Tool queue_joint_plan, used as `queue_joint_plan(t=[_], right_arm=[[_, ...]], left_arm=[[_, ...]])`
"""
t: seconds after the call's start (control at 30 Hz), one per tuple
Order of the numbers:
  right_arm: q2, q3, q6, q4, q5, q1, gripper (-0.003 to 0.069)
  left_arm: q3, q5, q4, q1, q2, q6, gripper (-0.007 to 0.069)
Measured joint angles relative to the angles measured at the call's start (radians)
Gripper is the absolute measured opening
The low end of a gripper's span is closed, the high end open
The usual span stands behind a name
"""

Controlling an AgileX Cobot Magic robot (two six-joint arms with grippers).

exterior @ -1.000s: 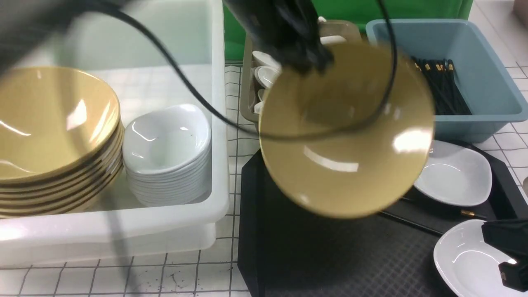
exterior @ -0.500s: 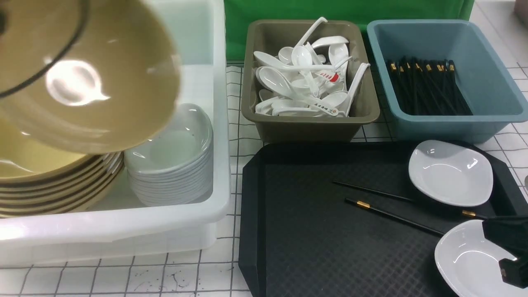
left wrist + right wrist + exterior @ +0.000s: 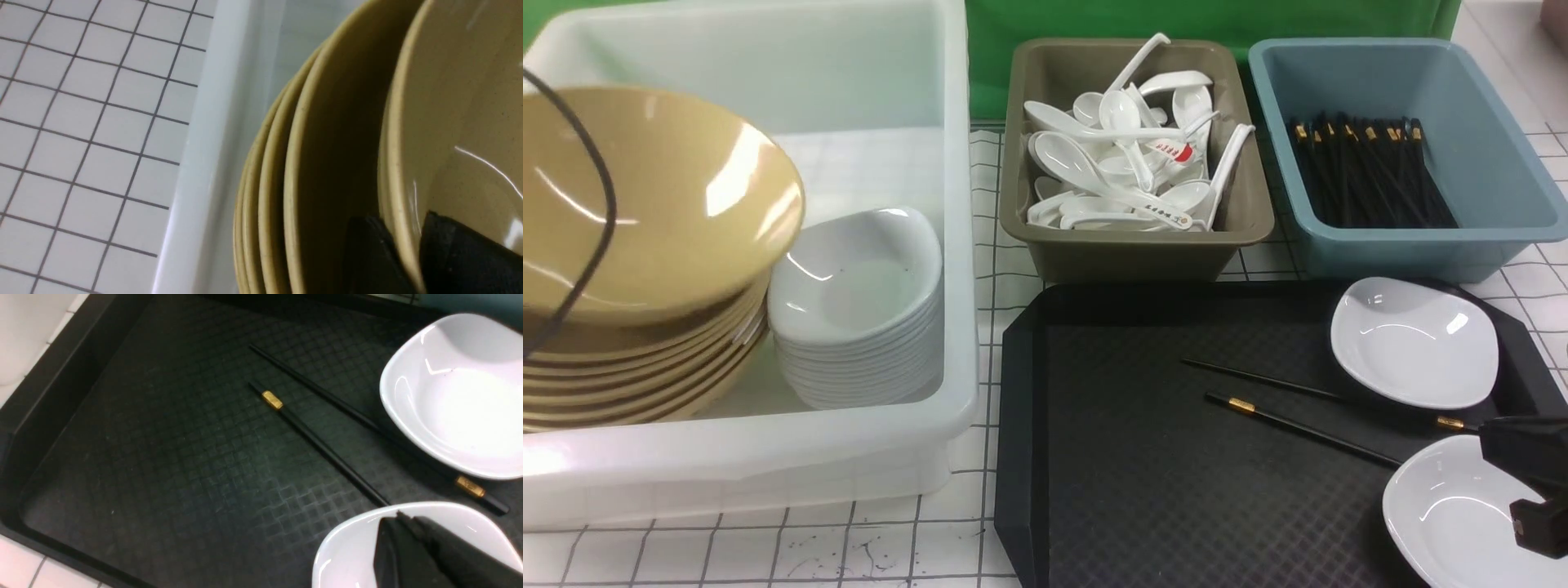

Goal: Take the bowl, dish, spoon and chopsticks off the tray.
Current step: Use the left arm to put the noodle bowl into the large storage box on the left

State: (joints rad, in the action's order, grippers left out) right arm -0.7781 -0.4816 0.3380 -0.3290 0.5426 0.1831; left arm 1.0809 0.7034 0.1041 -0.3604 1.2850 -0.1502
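Observation:
The mustard-yellow bowl (image 3: pixel 654 204) sits tilted on top of the stack of like bowls (image 3: pixel 645 376) in the white tub. In the left wrist view my left gripper (image 3: pixel 402 222) is opening at the bowl's (image 3: pixel 461 102) rim, with one finger inside and one outside. The black tray (image 3: pixel 1143 490) holds two chopsticks (image 3: pixel 1298 425) and two white dishes, one far (image 3: pixel 1413 341) and one near (image 3: pixel 1445 514). My right gripper (image 3: pixel 1531 482) hovers over the near dish (image 3: pixel 351 555), its jaws shut (image 3: pixel 398 518) and empty. No spoon shows on the tray.
A white tub (image 3: pixel 956 245) on the left also holds a stack of white dishes (image 3: pixel 858 327). A brown tub (image 3: pixel 1135 245) behind the tray holds several white spoons. A blue tub (image 3: pixel 1413 245) holds several black chopsticks. A cable (image 3: pixel 600 229) hangs across the bowl.
My left arm has carried the yellow bowl from above the tray leftward and down onto the bowl stack in the white tub. The right gripper has stayed over the near dish.

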Motion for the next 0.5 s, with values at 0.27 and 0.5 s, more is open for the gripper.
queue_joint_plan(t=[0.27, 0.5], right_arm=[[-0.001, -0.006, -0.127, 0.212, 0.110, 0.000, 0.0251], [-0.071, -0.053, -0.348, 0.468, 0.284, 0.000, 0.0526]], left_arm=[[0.030, 0.026, -0.067, 0.000, -0.067, 0.054, 0.0495], [0.063, 0.057, -0.079, 0.018, -0.232, 0.171, 0.0479]])
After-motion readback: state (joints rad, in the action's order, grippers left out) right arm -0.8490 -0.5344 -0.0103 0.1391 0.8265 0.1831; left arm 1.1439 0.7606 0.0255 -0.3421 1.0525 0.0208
